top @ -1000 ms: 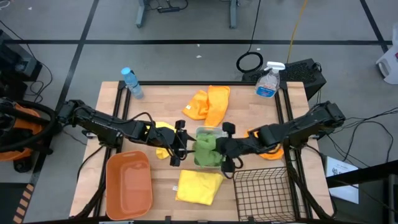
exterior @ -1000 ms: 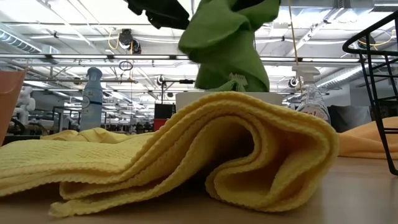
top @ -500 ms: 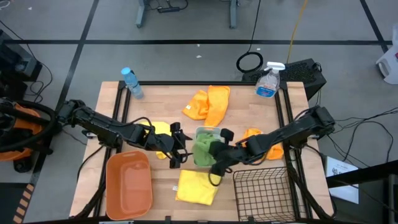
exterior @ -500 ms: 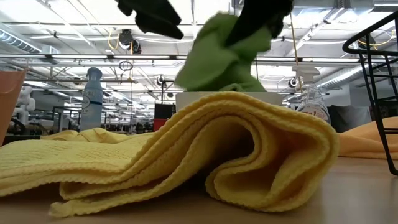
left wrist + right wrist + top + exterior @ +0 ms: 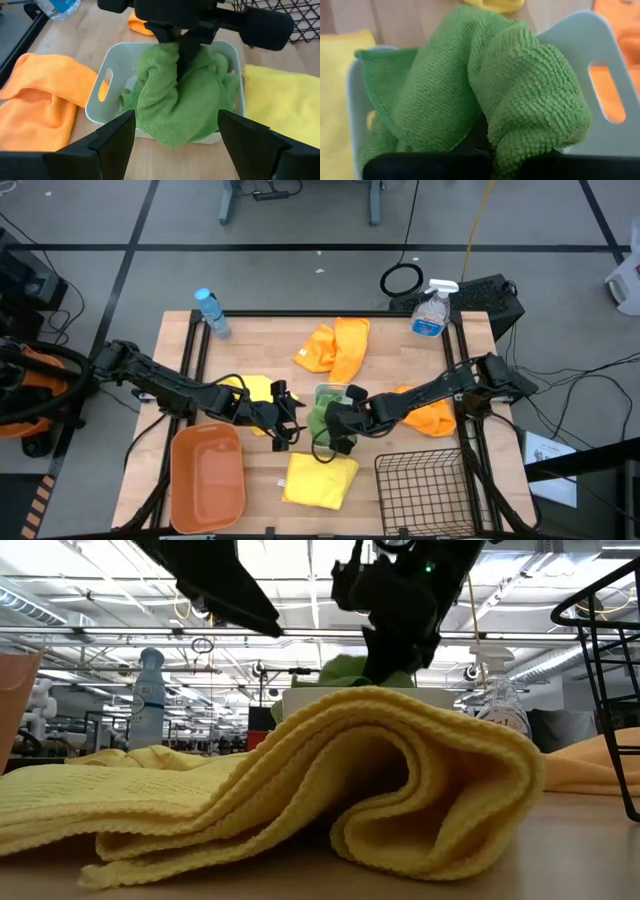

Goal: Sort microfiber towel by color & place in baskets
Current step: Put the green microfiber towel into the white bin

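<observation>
Right hand (image 5: 338, 427) clenched on green towel (image 5: 180, 95), pinching a raised fold and reaching down into white bin (image 5: 102, 100). Towel bunched directly under and around that hand, filling most of the bin, one edge draped over the rim on the side facing left hand. Fingertips buried in cloth in right wrist view; only the dark finger bases visible.

Left hand (image 5: 283, 413) released, jaws spread wide, empty, just beside the bin on the side away from right hand. Green towel straight ahead of its fingers (image 5: 112, 137), apart from them, no contact.

Yellow towel (image 5: 320, 478) flat on worktop (image 5: 400, 370), near right hand, on its front-edge side. Second yellow towel (image 5: 250, 387) mostly hidden under left arm. Orange towel (image 5: 335, 348) beyond the bin, well apart from both hands; another orange towel (image 5: 428, 413) partly covered by right arm. Orange tub (image 5: 207, 472) near left hand, toward front edge. Black wire basket (image 5: 425, 492) near right arm, cut off by picture's bottom edge.

Low view: yellow towel fills foreground, blocks most of the bin; only a sliver of green visible beneath dark hand.
</observation>
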`<control>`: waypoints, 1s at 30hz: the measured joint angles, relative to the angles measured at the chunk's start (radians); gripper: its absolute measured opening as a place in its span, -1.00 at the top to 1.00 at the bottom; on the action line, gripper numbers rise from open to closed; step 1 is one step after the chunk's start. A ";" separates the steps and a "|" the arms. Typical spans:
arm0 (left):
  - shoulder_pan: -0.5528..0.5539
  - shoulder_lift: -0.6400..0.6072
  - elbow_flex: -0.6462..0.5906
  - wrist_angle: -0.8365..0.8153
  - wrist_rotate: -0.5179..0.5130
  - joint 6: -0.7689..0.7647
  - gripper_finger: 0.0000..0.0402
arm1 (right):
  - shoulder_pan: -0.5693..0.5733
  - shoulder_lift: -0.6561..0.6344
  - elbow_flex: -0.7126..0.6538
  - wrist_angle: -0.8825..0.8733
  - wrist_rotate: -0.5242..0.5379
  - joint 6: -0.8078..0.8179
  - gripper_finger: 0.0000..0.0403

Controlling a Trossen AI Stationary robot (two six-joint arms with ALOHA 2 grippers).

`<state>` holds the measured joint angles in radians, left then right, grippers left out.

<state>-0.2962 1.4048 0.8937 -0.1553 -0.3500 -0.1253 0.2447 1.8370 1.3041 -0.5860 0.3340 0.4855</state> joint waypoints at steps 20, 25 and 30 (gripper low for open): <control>0.014 0.000 -0.036 0.069 0.015 0.000 -0.42 | -0.021 -0.022 0.000 -0.105 -0.001 -0.034 0.42; 0.014 0.000 -0.035 0.069 0.016 0.001 -0.42 | -0.021 -0.065 0.000 -0.184 -0.001 -0.034 0.19; 0.014 0.000 -0.035 0.069 0.016 0.001 -0.42 | -0.020 -0.091 0.000 -0.208 -0.001 -0.054 0.02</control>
<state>-0.2817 1.4048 0.8585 -0.0860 -0.3344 -0.1246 0.2245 1.7464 1.3045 -0.7939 0.3330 0.4311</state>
